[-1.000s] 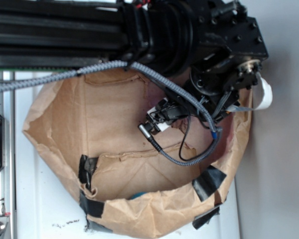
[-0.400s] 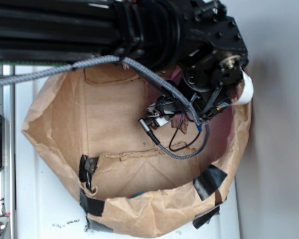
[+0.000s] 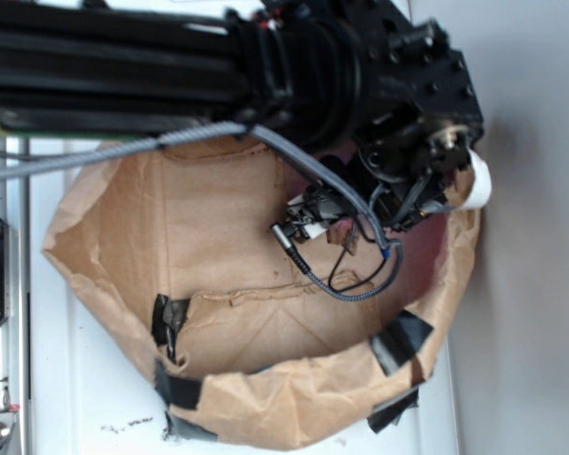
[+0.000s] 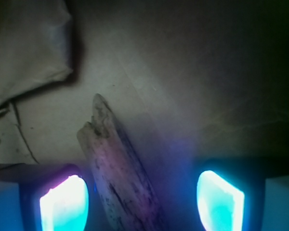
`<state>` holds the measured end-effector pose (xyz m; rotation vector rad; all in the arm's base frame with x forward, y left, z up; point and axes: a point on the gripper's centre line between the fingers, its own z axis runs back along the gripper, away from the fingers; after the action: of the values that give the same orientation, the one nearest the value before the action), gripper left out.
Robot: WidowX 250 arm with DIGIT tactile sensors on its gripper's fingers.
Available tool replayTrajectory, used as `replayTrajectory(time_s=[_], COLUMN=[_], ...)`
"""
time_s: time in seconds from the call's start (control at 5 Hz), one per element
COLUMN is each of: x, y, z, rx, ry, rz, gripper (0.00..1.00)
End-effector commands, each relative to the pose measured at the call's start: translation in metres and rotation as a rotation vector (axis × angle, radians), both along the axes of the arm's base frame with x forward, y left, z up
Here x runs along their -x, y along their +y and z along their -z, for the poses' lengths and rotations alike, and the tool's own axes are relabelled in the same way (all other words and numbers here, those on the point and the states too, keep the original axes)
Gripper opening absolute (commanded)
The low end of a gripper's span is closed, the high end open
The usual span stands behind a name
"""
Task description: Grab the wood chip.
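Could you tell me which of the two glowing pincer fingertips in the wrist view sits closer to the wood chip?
The fingertip at lower left, glowing pinkish-white, lies right beside the wood chip; the teal one stands clearly apart.

Rough elongated flat wood chip (image 4: 118,178) lies on the crumpled brown paper liner (image 3: 218,227), between the glowing fingers (image 4: 62,204), nearer the left one.

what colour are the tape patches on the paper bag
Black tape patches on the brown paper bag; clearest in the exterior view.

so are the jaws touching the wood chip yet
Cannot tell. In the wrist view the wood chip lies between the open jaws, right beside the left pad, but no clear gap or contact shows there.
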<state>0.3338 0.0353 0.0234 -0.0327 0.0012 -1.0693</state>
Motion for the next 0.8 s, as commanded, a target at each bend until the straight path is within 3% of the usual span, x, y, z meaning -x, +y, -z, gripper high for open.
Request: replayTrajectory(time_s=[0.0, 0.2, 0.4, 0.6], x=[-0.002, 0.0, 0.003, 0.021], y=[-0.013, -0.012, -0.009, -0.007], z=[0.027, 0.025, 0.016, -0.017], rx=[-0.058, -0.052, -0.04, 0.066], ry=[-0.022, -0.032, -0.045, -0.078], rz=[0.004, -0.019, -0.016, 0.037], gripper=[1.0, 0.0, 0.27, 1.0])
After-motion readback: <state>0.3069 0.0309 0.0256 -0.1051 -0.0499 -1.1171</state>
